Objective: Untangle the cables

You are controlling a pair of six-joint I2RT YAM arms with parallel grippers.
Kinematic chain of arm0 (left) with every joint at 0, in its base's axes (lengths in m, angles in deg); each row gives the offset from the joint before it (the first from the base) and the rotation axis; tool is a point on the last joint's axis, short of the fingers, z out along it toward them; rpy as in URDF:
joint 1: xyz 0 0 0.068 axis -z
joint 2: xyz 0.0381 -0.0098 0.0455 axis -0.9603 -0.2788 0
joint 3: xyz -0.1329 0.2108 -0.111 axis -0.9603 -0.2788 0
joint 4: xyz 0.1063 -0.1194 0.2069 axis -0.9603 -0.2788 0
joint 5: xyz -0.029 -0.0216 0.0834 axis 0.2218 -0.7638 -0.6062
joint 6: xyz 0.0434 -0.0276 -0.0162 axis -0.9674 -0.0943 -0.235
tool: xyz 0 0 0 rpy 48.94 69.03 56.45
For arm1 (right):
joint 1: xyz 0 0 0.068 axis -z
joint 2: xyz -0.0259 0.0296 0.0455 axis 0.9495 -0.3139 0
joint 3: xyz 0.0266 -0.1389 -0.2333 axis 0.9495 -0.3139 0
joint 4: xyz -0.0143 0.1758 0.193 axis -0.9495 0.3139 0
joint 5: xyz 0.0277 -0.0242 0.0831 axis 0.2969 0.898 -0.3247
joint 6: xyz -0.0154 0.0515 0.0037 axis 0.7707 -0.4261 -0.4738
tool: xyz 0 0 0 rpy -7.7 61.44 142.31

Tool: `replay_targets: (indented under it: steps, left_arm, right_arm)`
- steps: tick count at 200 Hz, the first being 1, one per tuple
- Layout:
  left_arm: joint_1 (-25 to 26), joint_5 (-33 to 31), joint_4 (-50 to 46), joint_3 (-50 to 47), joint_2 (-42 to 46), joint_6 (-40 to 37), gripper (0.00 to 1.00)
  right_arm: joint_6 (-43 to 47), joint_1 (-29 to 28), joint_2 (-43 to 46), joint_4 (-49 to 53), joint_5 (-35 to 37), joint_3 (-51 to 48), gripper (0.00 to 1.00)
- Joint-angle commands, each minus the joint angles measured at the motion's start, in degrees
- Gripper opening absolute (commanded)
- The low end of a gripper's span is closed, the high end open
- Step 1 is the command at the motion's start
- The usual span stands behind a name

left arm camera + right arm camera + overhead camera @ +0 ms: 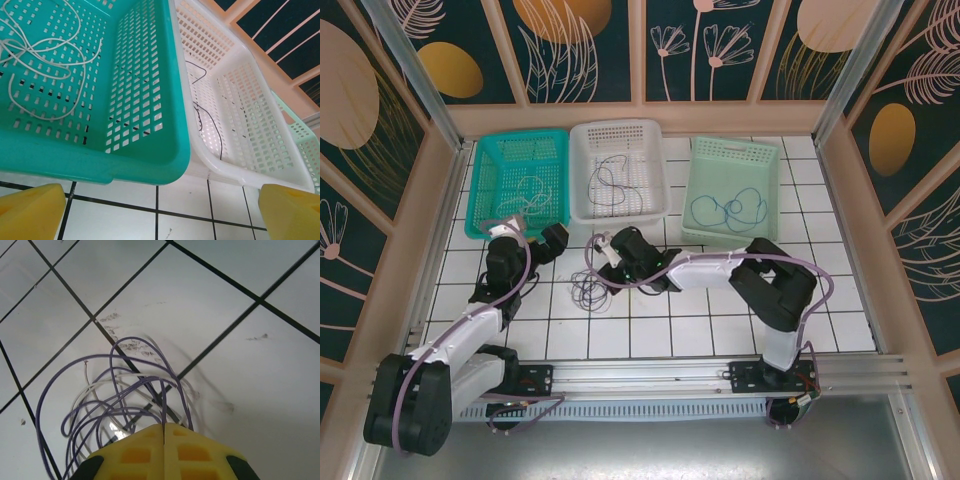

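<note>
A tangle of cables (588, 292) lies on the white tiles in front of the baskets. Close up it is looping purple cable (120, 365) mixed with a white cable (95, 390). My right gripper (164, 427) is shut, with one purple strand pinched between its yellow pads; from above, the right gripper (607, 266) sits just over the tangle. My left gripper (160, 210) stands wide open with nothing between its fingers, well above the tiles at the near corner of the teal basket (100, 165); from above, the left gripper (533, 233) is by that basket's front edge.
Three baskets stand in a row at the back. The teal basket (480, 205) holds a pale cable (530, 190), the white basket (582, 212) a black cable (610, 185), and the mint basket (695, 222) a blue cable (735, 208). Frame walls enclose the table.
</note>
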Motion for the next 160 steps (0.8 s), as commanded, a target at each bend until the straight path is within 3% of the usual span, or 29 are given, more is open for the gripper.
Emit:
replay_targets:
  steps: [1,65,107,160]
  left_arm:
    - [-0.35,1.80,2.84,1.57,-0.88,1.12,0.99]
    - [-0.31,7.00,4.82,2.23,-2.22,0.30,0.98]
    - [0.12,15.80,10.03,2.54,-2.06,-1.63,0.97]
    - [8.25,18.81,13.76,4.88,-2.59,-7.31,0.94]
  right_arm:
    - [-0.41,-0.53,5.44,-1.97,2.80,-1.70,0.00]
    - [-0.41,0.00,21.11,-1.34,5.87,-8.10,0.00]
    - [0.59,1.85,32.53,0.38,8.60,-10.19,0.00]
    - [1.93,6.49,44.46,1.67,9.60,-11.09,0.00]
